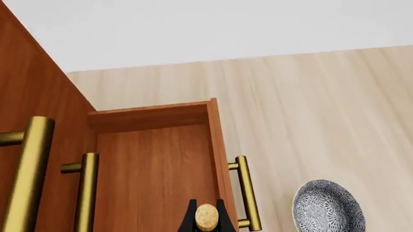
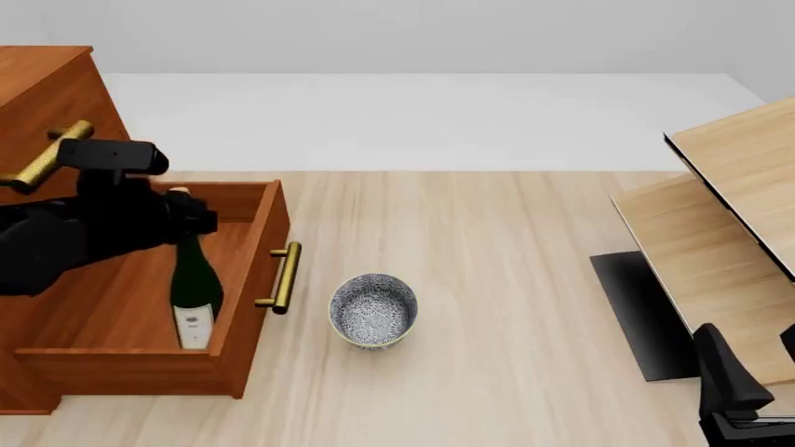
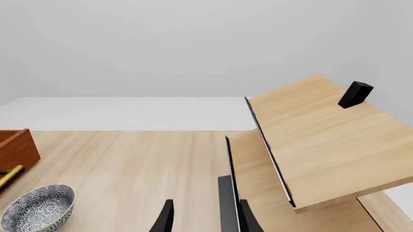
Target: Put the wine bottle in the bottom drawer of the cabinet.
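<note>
Left wrist view: the left gripper (image 1: 206,223) clamps the wine bottle (image 1: 206,216) by its cork, above the open bottom drawer (image 1: 154,164).

Front view: the bottle hangs below that gripper, base inside the drawer. Next: lower, release.

Right wrist view: the right gripper (image 3: 203,220) stands apart, idle.

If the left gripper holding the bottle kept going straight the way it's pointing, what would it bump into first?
Probably the wooden floor of the open bottom drawer. The left gripper, shut on the wine bottle, points down into it; depth is hard to judge.
</note>
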Action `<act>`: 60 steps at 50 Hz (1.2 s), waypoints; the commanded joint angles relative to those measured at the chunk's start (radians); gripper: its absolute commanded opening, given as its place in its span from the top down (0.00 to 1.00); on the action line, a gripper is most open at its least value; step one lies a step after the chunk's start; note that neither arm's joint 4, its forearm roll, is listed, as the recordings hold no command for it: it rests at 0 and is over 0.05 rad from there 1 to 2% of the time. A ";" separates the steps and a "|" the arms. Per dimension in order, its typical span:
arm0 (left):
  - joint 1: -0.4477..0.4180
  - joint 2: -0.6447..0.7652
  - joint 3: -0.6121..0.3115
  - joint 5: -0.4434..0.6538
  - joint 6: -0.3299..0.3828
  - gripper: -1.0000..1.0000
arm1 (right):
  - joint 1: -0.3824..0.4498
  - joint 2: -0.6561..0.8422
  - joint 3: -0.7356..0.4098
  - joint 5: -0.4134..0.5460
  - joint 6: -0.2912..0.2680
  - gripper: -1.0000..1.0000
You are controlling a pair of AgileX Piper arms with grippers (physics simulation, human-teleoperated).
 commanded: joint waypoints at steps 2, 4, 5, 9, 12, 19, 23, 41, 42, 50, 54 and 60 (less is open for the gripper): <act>0.038 0.118 -0.009 -0.030 -0.026 1.00 | -0.001 0.000 0.000 0.000 0.002 0.00; 0.038 0.135 -0.003 -0.047 -0.019 1.00 | -0.001 0.000 0.000 0.001 0.002 0.00; 0.041 0.143 -0.006 -0.047 -0.034 1.00 | -0.002 0.000 0.000 0.000 0.002 0.00; 0.036 0.183 -0.011 -0.064 -0.044 1.00 | -0.002 0.000 -0.002 0.003 0.002 0.00; 0.052 0.218 -0.010 -0.093 -0.030 1.00 | -0.004 0.000 -0.004 0.004 0.003 0.00; 0.066 0.277 -0.017 -0.125 -0.009 1.00 | -0.006 0.000 -0.004 0.003 0.005 0.00; 0.075 0.308 -0.001 -0.158 0.002 1.00 | -0.009 0.000 -0.001 0.002 0.005 0.00; 0.093 0.411 -0.093 -0.155 0.047 1.00 | -0.012 0.000 0.001 -0.003 0.012 0.00; 0.094 0.418 -0.108 -0.149 0.053 1.00 | -0.013 0.000 0.001 -0.003 0.013 0.00; 0.086 0.443 -0.177 -0.100 0.073 1.00 | -0.018 0.000 0.000 -0.003 0.019 0.00; 0.095 0.468 -0.187 -0.108 0.102 1.00 | -0.019 0.000 -0.001 -0.003 0.020 0.00; 0.086 0.494 -0.204 -0.112 0.105 1.00 | -0.020 0.000 0.000 -0.004 0.020 0.00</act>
